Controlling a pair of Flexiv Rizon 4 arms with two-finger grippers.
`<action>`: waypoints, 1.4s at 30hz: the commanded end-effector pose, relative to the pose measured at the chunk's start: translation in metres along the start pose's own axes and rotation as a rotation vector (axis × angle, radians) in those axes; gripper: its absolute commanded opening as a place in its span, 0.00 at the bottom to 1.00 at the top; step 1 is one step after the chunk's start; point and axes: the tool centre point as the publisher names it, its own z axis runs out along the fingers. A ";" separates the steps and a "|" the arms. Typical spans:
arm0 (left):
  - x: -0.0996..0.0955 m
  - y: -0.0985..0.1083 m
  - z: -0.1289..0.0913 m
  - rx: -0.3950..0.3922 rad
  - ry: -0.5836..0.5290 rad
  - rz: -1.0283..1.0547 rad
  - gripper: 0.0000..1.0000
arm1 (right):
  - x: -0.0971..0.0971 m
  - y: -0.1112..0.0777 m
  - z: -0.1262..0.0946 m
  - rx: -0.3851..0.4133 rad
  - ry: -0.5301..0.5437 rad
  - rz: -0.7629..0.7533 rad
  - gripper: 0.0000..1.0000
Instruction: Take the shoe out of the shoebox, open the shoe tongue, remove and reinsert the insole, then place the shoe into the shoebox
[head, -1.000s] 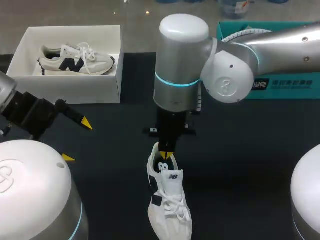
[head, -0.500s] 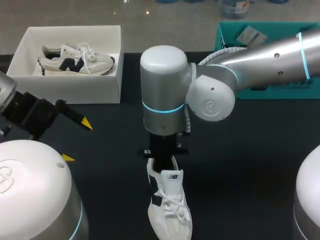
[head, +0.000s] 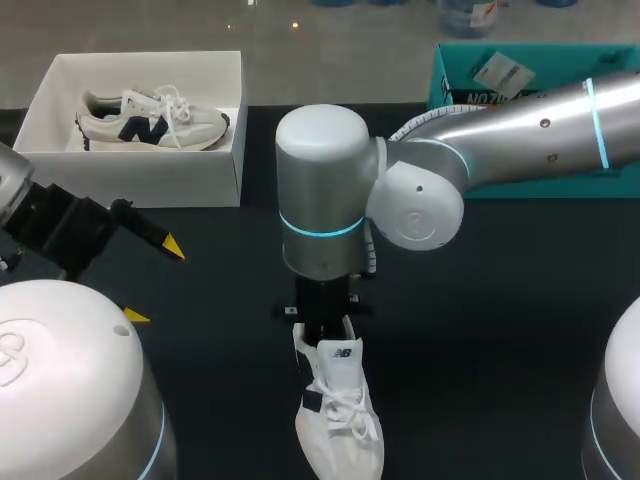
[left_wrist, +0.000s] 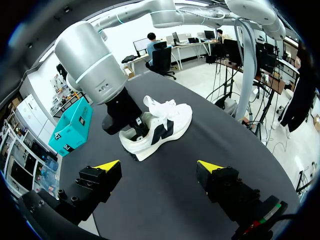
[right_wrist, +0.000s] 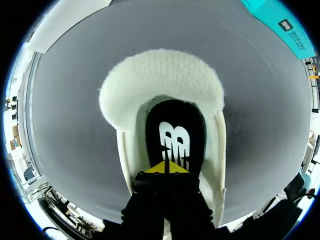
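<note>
Right hand (right_wrist: 165, 167) in shoe (head: 340, 420) (arm (head: 320, 190) partly hiding it), shoebox (head: 140, 175), teal box (head: 560, 60) beyond

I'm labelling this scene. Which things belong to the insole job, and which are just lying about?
Job: white shoe on the table, its black insole, white shoebox, right gripper in the shoe.
Lying about: teal box, second shoe in the shoebox.

The shoe (head: 340, 420) is white with navy patches, its insole (right_wrist: 175, 117) black (white emblem), the table (head: 480, 300) black.
</note>
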 end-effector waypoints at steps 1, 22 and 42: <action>0.000 0.001 0.000 -0.002 0.003 0.000 1.00 | -0.006 -0.004 -0.031 -0.036 -0.033 0.004 0.00; 0.000 0.001 0.000 -0.002 0.003 0.000 1.00 | -0.007 -0.018 0.020 0.068 -0.012 0.014 0.00; 0.000 0.001 0.000 -0.002 0.003 0.000 1.00 | -0.027 -0.019 -0.027 0.053 -0.036 0.025 0.00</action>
